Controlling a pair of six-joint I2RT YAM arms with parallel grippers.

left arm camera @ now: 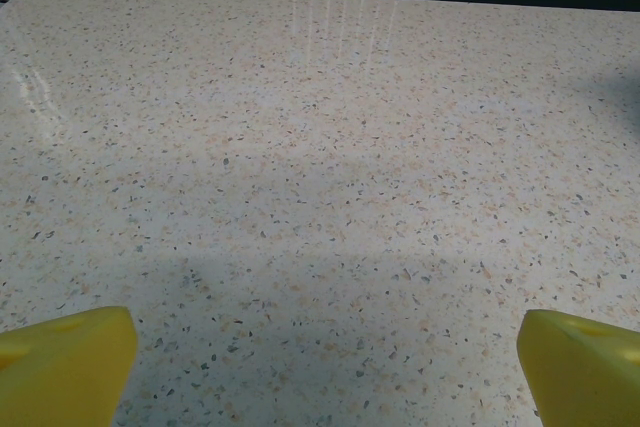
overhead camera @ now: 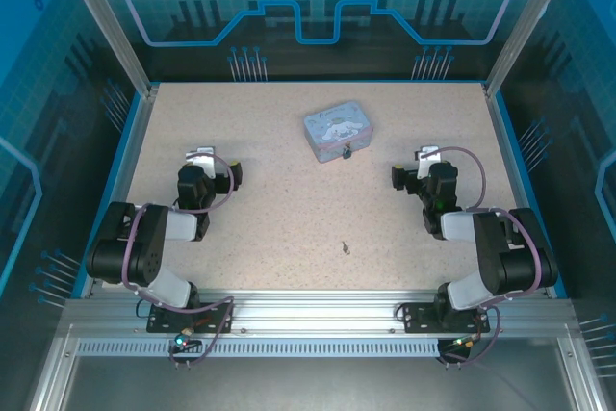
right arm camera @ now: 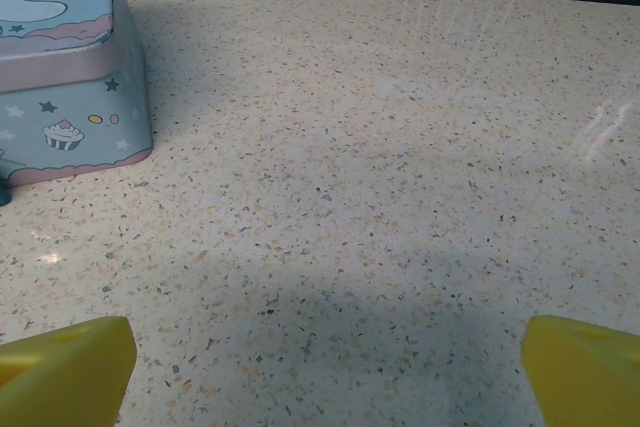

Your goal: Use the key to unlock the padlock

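Observation:
The padlock [overhead camera: 346,152] is a tiny dark lock hanging at the front edge of the pale blue tin [overhead camera: 339,130]. The key [overhead camera: 346,248] is a tiny brownish piece lying alone on the table, well in front of the tin and between the two arms. My left gripper [overhead camera: 202,155] hovers at the left of the table, open, with bare table between its yellow fingertips [left arm camera: 65,362]. My right gripper [overhead camera: 428,155] is at the right, to the right of the tin, also open and holding nothing [right arm camera: 325,372]. The tin's corner [right arm camera: 60,67] fills the upper left of the right wrist view.
The speckled table [overhead camera: 289,209] is bounded by blue rails and glass walls on three sides. Both arms are folded back near their bases at the front edge. A metal frame [overhead camera: 308,315] runs along the front.

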